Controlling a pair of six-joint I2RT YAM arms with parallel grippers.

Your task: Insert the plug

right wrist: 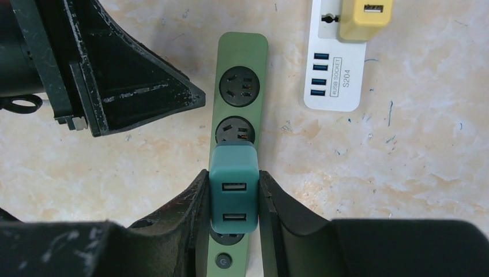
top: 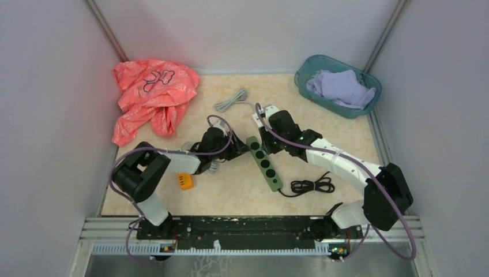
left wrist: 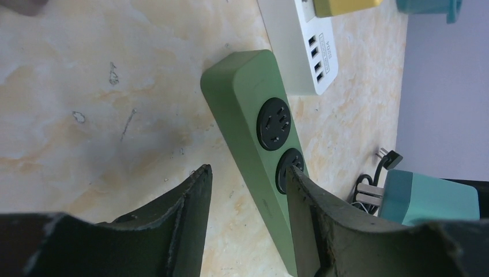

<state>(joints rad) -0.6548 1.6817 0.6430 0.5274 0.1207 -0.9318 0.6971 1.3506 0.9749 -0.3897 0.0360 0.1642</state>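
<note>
Grip check: your right gripper is pressed together on the teal plug, one finger on each long side, with the two USB ports facing the wrist camera. In the right wrist view the teal plug sits at lower centre, directly over the green power strip and just below the strip's second socket from its top end. Two round black sockets lie uncovered above it. The strip's power button shows beneath it.

In the left wrist view the same plug appears at the right edge, and metal prongs show bare on its left face. You cannot tell from these views whether they touch the strip.

Your left gripper stands with its jaws spread, and bare tabletop shows between them. Its right finger overlaps the near edge of the strip. Whether it bears on the strip cannot be told.

A white USB strip lies just beside the green one at upper right, carrying a yellow adapter.

From above, the green strip lies at centre frame between both grippers, and its black cord is coiled to its lower right. Also noted are a pink bag at upper left, a teal basket at upper right and an orange block at lower left.
</note>
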